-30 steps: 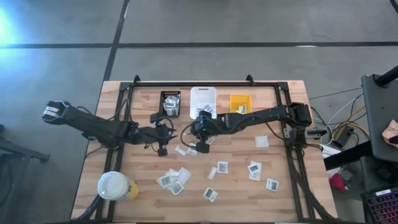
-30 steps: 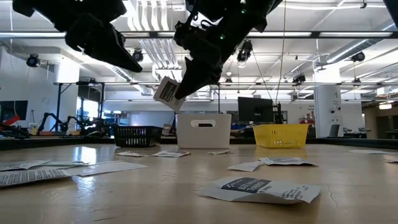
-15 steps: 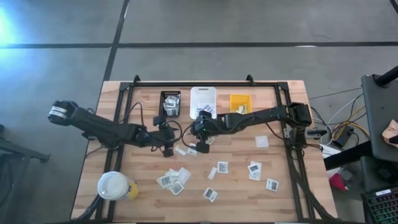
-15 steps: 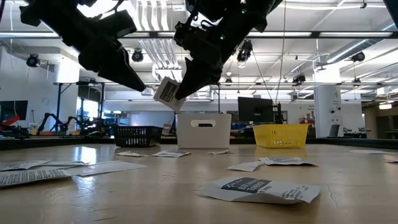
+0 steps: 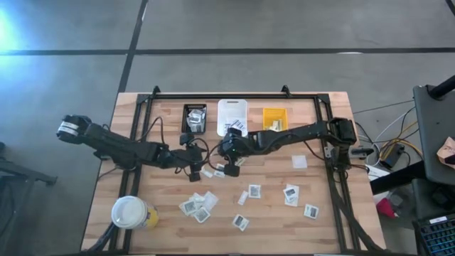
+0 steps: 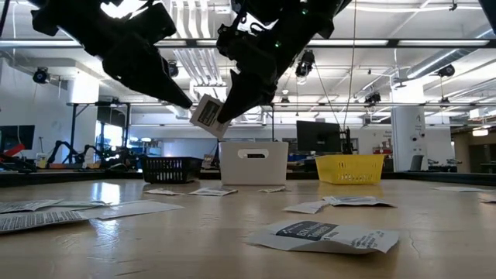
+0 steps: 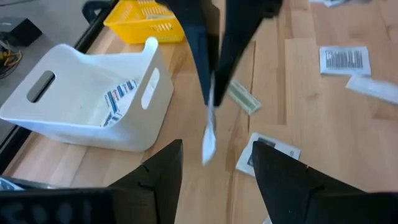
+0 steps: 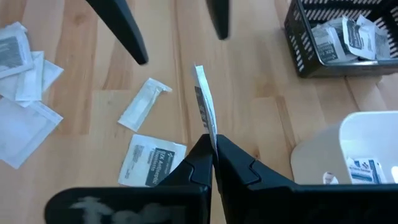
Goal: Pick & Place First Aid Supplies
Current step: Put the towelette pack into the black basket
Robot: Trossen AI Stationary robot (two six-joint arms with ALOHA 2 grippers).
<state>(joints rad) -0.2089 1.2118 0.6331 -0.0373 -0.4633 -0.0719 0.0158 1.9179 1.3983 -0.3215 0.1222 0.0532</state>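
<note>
My right gripper (image 8: 210, 149) pinches a thin, floppy packet (image 8: 204, 106) by its bottom edge while my left gripper (image 7: 214, 165) waits spread open just beside it.

Matt paper packet (image 8: 205, 107) above pale, smooth-planked wooden table (image 5: 313, 192); glossy white plastic bin (image 7: 87, 102) nearby.

Light comes from above. In the low view, long ceiling tubes (image 6: 194, 31) burn bright white, turning both arms into black silhouettes against the lit room. The near packet (image 6: 322, 235) and the table (image 6: 194, 248) in front look soft, while the white bin (image 6: 254, 162) farther back is sharper. In the high view, a blue-white glare (image 5: 6, 32) flares on the floor at the left edge. The left wrist view shows its own dark fingers (image 7: 155, 177) with crisp edges.
</note>
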